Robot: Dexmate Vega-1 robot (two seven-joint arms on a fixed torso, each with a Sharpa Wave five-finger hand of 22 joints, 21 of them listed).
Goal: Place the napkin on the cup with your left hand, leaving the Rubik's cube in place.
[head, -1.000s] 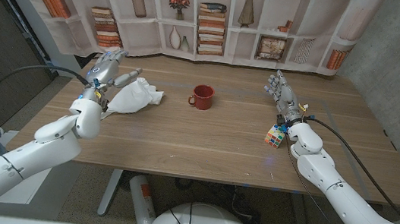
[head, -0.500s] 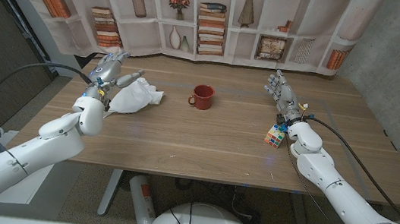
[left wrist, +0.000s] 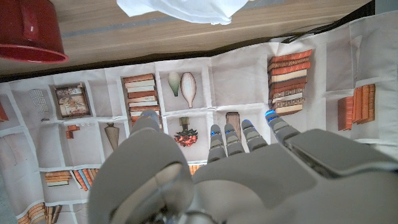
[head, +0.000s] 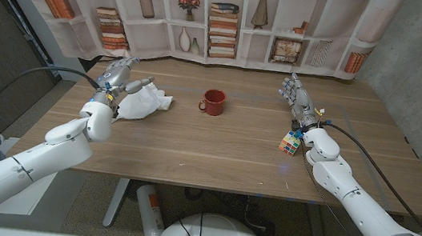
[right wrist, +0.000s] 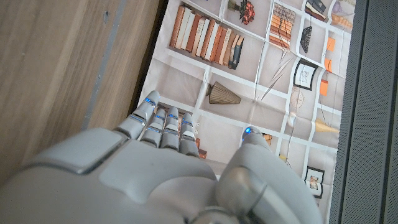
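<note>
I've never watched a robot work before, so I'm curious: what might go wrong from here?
The left robot hand is beside the crumpled napkin, apparently not yet gripping it; soft cloth could slip out. The red cup is small and light-looking, so a clumsy drop might nudge it or miss. The Rubik's cube sits close to the right robot hand, risking bumps.

The left robot hand [head: 118, 79] covers the napkin's [head: 143, 102] left edge; contact unclear.

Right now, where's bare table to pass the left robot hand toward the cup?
Bare wood between napkin and cup, and across the whole near half in front of them. Crowded only at the right, where the Rubik's cube sits against the right robot hand's wrist.
</note>
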